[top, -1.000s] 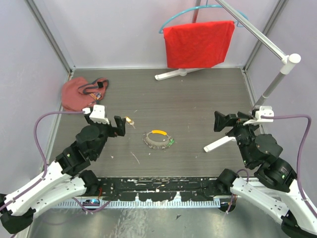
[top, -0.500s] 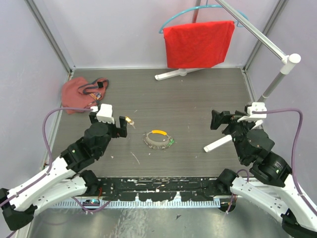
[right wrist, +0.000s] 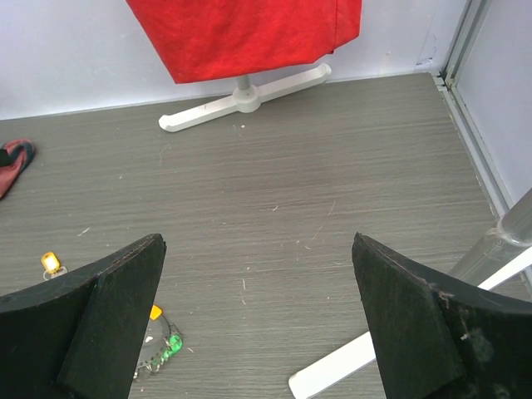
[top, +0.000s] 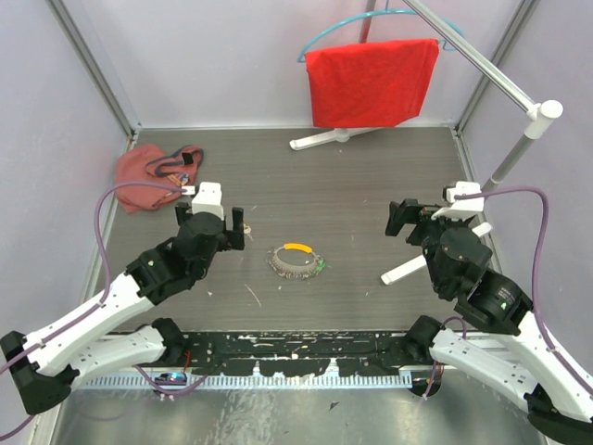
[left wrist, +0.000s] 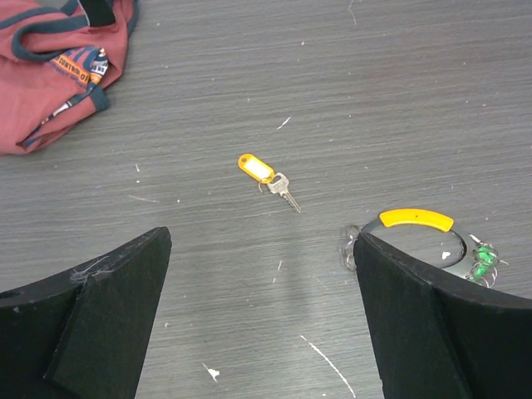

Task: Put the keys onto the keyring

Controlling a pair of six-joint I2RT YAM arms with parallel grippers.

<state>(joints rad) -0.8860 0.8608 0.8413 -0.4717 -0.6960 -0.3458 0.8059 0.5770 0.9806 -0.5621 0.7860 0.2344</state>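
2 keys point(left wrist: 286, 198), 1 keyring point(left wrist: 416, 219), 1 pouch point(left wrist: 50, 96), 1 red cloth point(right wrist: 249, 33)

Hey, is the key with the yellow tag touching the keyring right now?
No, the tagged key lies by itself in the left wrist view, clearly apart from the keyring.

Keyring point(left wrist: 416, 220) partly hidden behind one finger point(left wrist: 432, 324) of the left gripper point(left wrist: 262, 241), green key point(left wrist: 482, 261) too small to resolve, pouch point(left wrist: 50, 75) cut off at top-left picture corner, red cloth point(right wrist: 249, 33) cut off at top edge.
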